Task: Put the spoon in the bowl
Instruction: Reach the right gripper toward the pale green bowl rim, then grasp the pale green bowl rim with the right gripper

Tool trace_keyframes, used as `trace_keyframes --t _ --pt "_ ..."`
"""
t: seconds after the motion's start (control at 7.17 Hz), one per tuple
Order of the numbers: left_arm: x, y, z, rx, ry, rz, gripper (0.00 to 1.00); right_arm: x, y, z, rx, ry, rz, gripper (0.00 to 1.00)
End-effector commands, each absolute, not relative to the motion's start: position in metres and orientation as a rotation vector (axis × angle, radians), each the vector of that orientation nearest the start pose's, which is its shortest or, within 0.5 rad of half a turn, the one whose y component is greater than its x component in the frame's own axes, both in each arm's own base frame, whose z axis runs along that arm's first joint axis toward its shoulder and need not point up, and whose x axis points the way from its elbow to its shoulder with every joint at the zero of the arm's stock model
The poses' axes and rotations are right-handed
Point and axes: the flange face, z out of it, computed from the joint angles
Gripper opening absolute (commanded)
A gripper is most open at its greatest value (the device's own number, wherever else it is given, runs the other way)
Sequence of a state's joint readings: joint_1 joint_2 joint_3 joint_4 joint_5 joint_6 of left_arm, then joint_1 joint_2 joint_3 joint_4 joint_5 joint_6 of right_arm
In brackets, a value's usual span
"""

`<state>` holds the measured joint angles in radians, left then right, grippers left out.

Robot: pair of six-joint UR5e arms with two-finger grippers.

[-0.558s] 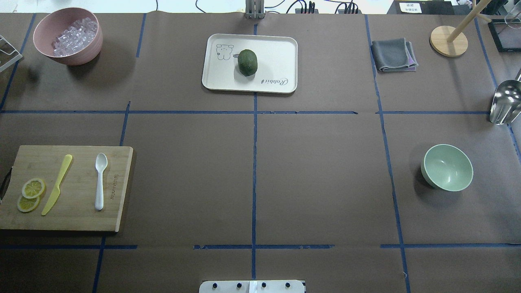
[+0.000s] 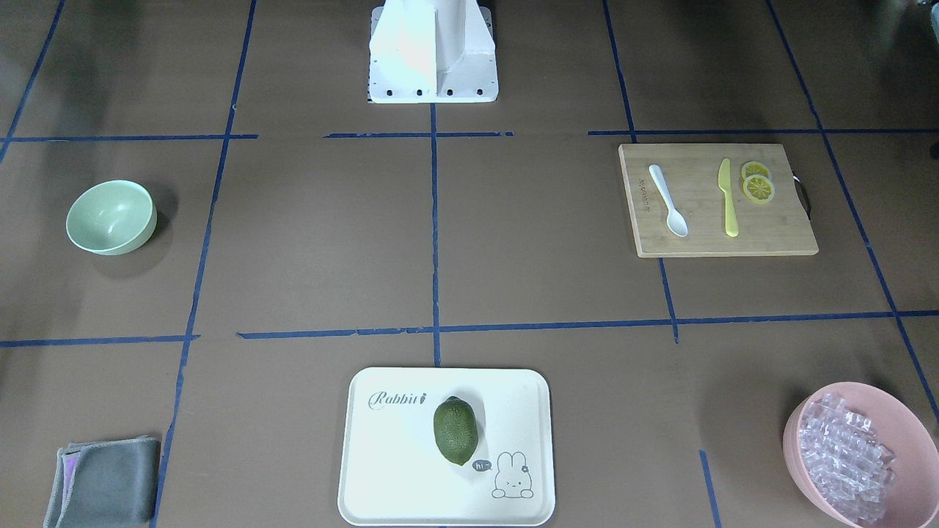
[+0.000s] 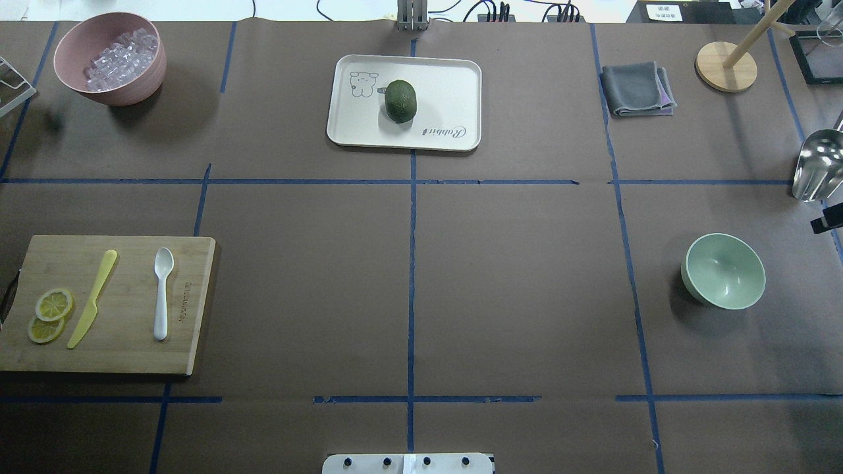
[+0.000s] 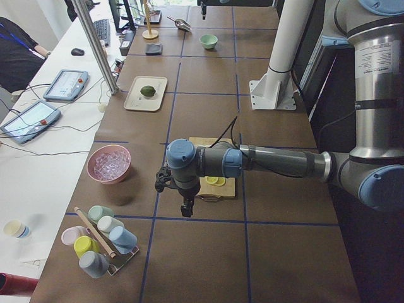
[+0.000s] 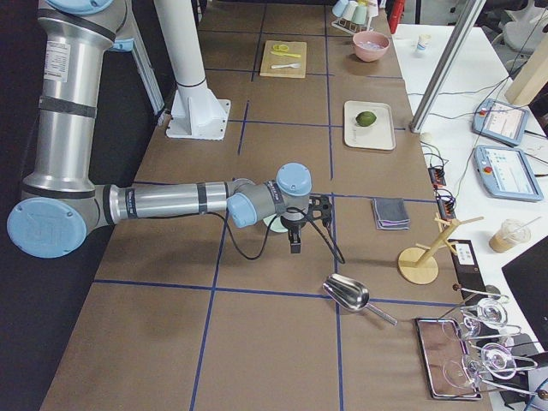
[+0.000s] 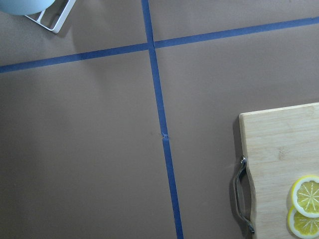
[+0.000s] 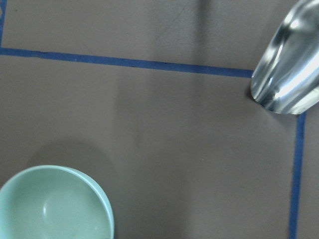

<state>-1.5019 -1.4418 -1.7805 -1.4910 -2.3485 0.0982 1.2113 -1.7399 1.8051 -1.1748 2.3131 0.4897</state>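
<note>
The small white plastic spoon (image 3: pixel 161 299) lay flat on a rectangular bamboo cutting board (image 3: pixel 132 342) on the robot's left side of the brown-papered counter (image 3: pixel 514 296). Its long axis ran near to far, with the oval scoop pointing away from the robot and the handle toward it. It sat close to the board's inner edge, apart from the yellow plastic knife (image 3: pixel 92 299) beside it and well apart from two lemon slices (image 3: pixel 49 315) at the outer end.

The left claw (image 4: pixel 187 211) hung over the counter just off that outer end, so the spoon lay across the board from it, past slices and knife, toward the counter's middle. Only a side view showed this claw, and whether its fingers were apart or together could not be told. The right claw (image 5: pixel 295 247) hovered just beside the small round pale mint-green bowl (image 3: pixel 724 273), well apart on the robot's right, on the side toward a shiny steel scoop (image 3: pixel 816 164). Its state could not be told either.

The left arm looked the nearer to the spoon. A pick would likely call for bringing its claw inward over the board and closing across the thin handle. Bare wood showed on both sides of the spoon, only blue tape lines (image 3: pixel 411 276) crossed the counter between board and bowl, and the bowl held nothing.
</note>
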Motion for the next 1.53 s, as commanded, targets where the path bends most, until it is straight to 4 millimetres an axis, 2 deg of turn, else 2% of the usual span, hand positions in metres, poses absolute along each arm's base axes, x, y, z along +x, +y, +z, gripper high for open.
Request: trace_keyframes --t 0.0,0.28,0.42,0.56,0.84,0.98,1.12,1.4 --pt "-0.033 -0.442 0.621 0.017 0.778 0.161 1.00 -0.163 -0.424 0.555 0.127 -0.894 0.062 1.00" --pt "-0.033 -0.440 0.619 0.020 0.778 0.162 1.00 -0.193 -0.414 0.570 0.113 -0.858 0.042 1.00" --pt "-0.033 -0.440 0.619 0.020 0.778 0.162 1.00 -0.200 -0.411 0.580 0.094 -0.846 0.034 0.99" --pt "-0.033 -0.439 0.620 0.019 0.778 0.162 1.00 -0.203 -0.409 0.593 0.082 -0.842 0.027 0.93" --pt "-0.033 -0.439 0.619 0.020 0.778 0.162 1.00 -0.198 -0.403 0.598 0.071 -0.838 0.032 0.29" --pt "-0.033 -0.438 0.620 0.017 0.778 0.161 1.00 -0.198 -0.403 0.592 0.072 -0.851 0.027 0.09" --pt "-0.033 -0.439 0.618 0.022 0.778 0.163 1.00 -0.197 -0.403 0.588 0.076 -0.858 0.025 0.00" --pt "-0.033 -0.438 0.620 0.019 0.778 0.162 1.00 -0.193 -0.401 0.564 0.051 -0.901 0.022 0.00"
